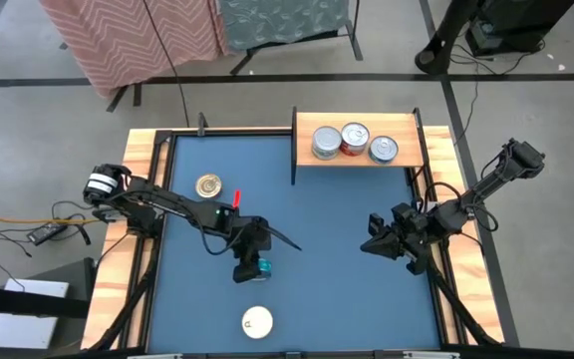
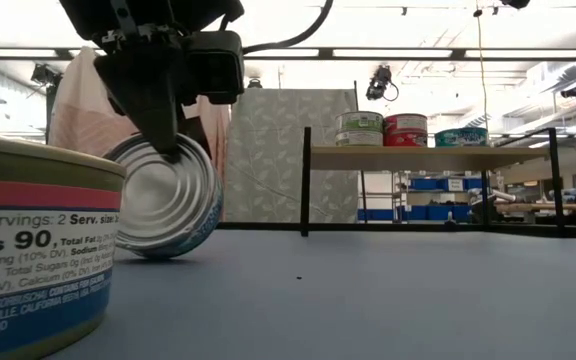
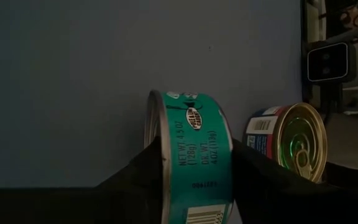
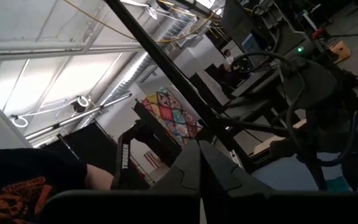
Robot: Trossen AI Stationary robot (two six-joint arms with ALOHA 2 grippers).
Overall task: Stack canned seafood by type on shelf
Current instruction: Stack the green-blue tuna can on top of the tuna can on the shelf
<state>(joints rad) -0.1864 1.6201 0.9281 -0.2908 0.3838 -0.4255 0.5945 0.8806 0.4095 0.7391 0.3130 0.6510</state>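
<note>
Gripping a teal-labelled tin point(image 3: 194, 162) by its two flat faces, the left pincer point(image 1: 251, 261) holds it on edge near the middle of the blue table point(image 1: 337, 229). In the left wrist view the two dark fingers point(image 3: 135, 180) press against the lid side and the base side, with the teal side label facing the camera. From the low view the same tin stands tilted on its rim, its shiny silver lid turned toward the camera, and its lower edge seems to touch the table.

Two other tins are spread around it. A gold-lidded tin point(image 1: 208, 185) lies flat on the table near the left arm's forearm, just beside a small red part of that arm. A white-lidded tin point(image 1: 257, 321) sits close to the table's front edge; in the low view it fills the foreground, its label carrying a red band and a blue one.

On the far side, the shelf point(image 1: 407, 158) of light wood with dark uprights carries five tins in a row: a silver-lidded stack of two on the left, a red-labelled stack of two in the middle, touching it, and a single silver-lidded tin point(image 1: 384, 150) on the right. In the low view the left stack is pale, the middle one red, the right tin teal.

The right pincer point(image 1: 375, 245) waits over the right part of the table, fingers closed together and empty, well apart from every tin.
</note>
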